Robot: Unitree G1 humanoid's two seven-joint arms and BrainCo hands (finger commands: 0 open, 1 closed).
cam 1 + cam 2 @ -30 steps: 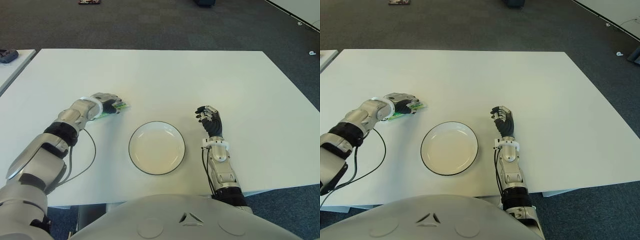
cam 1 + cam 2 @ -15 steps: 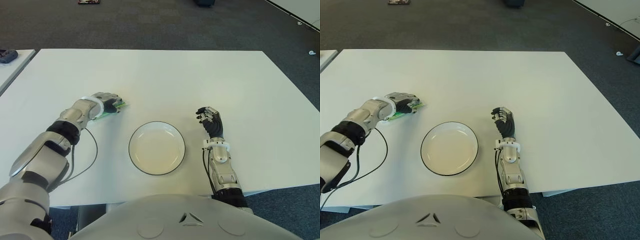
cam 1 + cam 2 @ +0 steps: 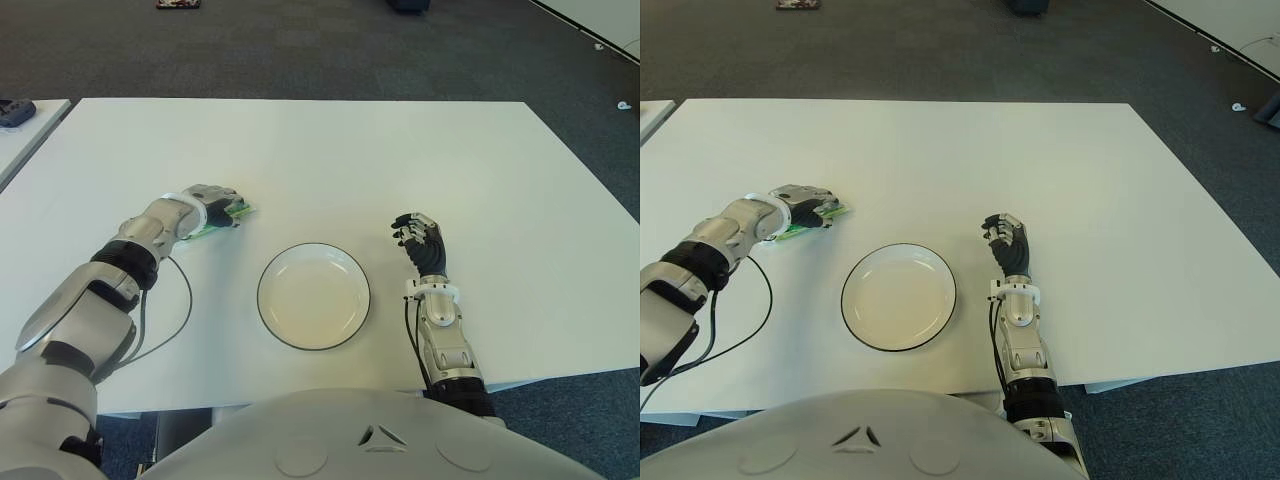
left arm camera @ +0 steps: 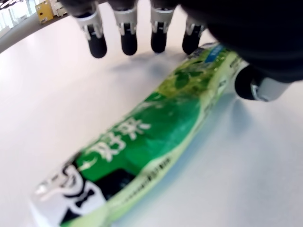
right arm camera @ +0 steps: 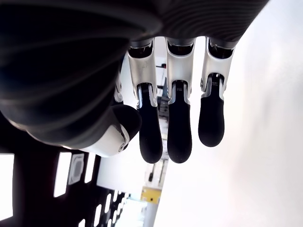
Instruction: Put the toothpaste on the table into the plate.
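Nearest my chest sits the one plate (image 3: 314, 295) — round, shallow, glossy white with a thin dark rim, lying flat on the matte white table (image 3: 400, 160). At about three o'clock from it my right hand (image 3: 421, 242) shows, black jointed fingers on a silver forearm, holding nothing; its own wrist view shows three dark rubbery fingertips (image 5: 180, 137) hanging loosely side by side with the thumb apart. Farther out, at about ten o'clock from the plate and well apart from it, my left hand (image 3: 218, 206) covers the single toothpaste (image 3: 232, 216), which lies on the tabletop with only a green sliver poking out past my knuckles in the eye views. The left wrist view tells more: the toothpaste (image 4: 147, 142) is a soft, crinkled tube of shiny green film with white lettering and a black-and-white figure printed near its flat crimped end, lying flat on the table. Four of my fingertips (image 4: 97, 40) hover in a row on one side of the tube, the thumb sits just beside the other side — an unclosed cage around it, fingers not pinching it. A thin black cable (image 3: 175, 320) loops over the table beside my left forearm.
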